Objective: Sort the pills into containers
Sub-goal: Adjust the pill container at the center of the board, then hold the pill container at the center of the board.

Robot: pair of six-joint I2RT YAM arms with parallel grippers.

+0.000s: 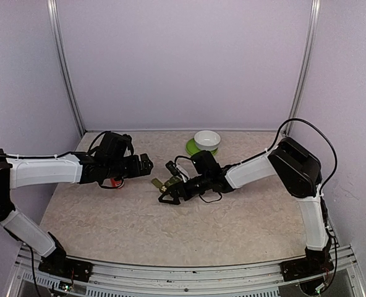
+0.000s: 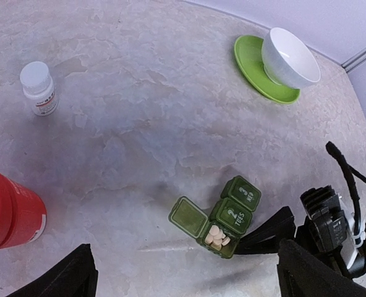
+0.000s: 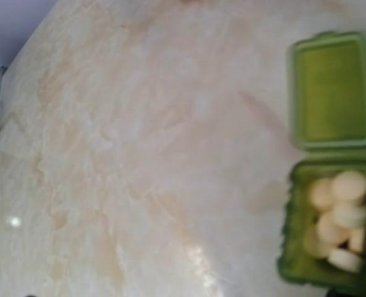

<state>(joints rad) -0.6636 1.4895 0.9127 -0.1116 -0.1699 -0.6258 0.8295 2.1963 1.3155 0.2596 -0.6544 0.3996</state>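
Note:
The dark green container strip [image 2: 232, 213] lies on the table, two lids shut and the end lid [image 2: 188, 216] flipped open. Several pale round pills [image 2: 217, 236] lie in the open compartment, which also shows close up in the right wrist view [image 3: 334, 223]. In the top view the strip [image 1: 164, 183] sits just ahead of my right gripper [image 1: 169, 193], whose black fingers [image 2: 271, 232] rest beside it, spread and empty. My left gripper [image 2: 186, 278] hangs open and empty above the table, left of the strip.
A red bottle [image 2: 10, 210] stands under my left arm. A small white bottle [image 2: 38, 88] stands further back on the left. A white bowl [image 2: 291, 59] sits on a green saucer [image 2: 251, 65] at the back right.

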